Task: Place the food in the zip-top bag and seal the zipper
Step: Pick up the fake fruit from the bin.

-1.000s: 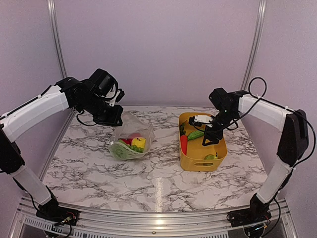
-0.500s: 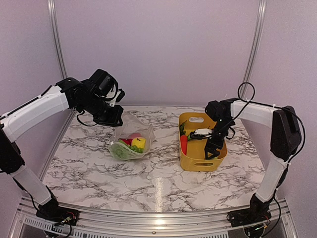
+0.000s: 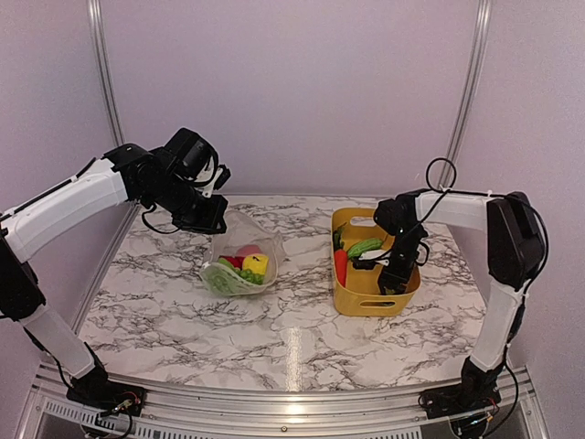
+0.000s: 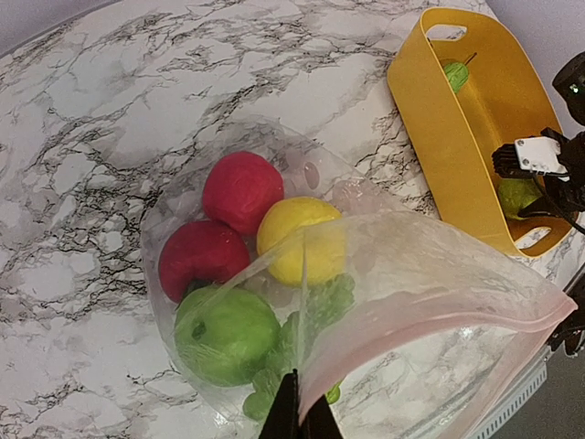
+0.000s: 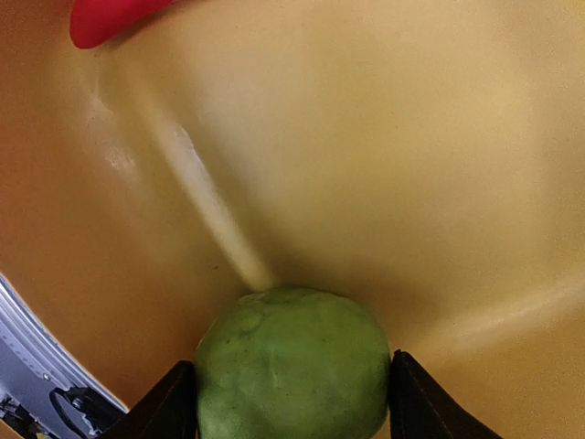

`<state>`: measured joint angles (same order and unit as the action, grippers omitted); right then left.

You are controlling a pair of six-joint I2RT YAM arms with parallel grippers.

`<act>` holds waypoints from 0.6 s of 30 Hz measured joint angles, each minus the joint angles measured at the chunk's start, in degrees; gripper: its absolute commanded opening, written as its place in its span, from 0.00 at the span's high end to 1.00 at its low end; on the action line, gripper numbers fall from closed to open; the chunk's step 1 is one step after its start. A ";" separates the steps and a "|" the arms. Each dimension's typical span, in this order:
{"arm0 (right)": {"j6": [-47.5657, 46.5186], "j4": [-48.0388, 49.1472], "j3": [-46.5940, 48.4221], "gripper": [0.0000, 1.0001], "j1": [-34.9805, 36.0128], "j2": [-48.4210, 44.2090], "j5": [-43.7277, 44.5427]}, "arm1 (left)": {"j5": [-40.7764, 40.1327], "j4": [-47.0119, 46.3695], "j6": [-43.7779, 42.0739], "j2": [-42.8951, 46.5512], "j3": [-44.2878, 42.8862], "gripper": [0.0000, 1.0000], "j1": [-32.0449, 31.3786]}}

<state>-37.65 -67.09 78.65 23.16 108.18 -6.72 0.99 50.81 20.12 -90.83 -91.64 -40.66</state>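
Already bagged: two red fruits [image 4: 224,224], a lemon [image 4: 302,240], a green apple [image 4: 226,334] and green grapes [image 4: 311,320] lie inside the zip-top bag [image 3: 242,261].
Bag's place: on the counter [image 3: 183,311], near the yellow basket [image 3: 375,300] but not touching it, on the left arm's side.
Left to move: a red piece [image 3: 340,265], a long green piece [image 3: 364,247] and a round green fruit [image 5: 292,366], all inside the basket.
Zipper [image 4: 439,306]: unsealed, the mouth gapes toward the front of the table; sealing looks like the last step.
Progress: I judge it past halfway on loading, with closing not begun.
Left fingers [image 4: 299,416]: pinched tight on the bag's upper mouth edge, lifting it open.
Right fingers [image 5: 169,407]: low in the basket and spread wide, one against each side of the green fruit, closed onto it as far as the wrist view shows. The fruit rests on the basket floor.
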 measured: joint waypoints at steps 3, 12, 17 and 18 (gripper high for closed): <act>0.81 -0.22 1.22 0.48 0.02 0.35 0.15 | -0.02 -0.02 0.00 0.00 0.00 1.00 0.00; 1.68 0.66 11.32 0.53 0.00 -0.59 -2.84 | 0.00 -0.42 0.02 0.00 1.18 1.00 0.00; 1.68 1.01 16.94 0.54 0.00 -3.17 -7.34 | 0.00 -0.68 0.04 0.00 1.18 1.00 0.00; 1.66 1.07 17.94 0.54 0.00 -3.50 -8.22 | 0.00 -0.74 0.04 0.00 1.18 1.00 0.00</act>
<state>-35.99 -66.02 96.60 23.16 104.68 -14.94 0.99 50.06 20.16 -90.83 -90.45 -40.66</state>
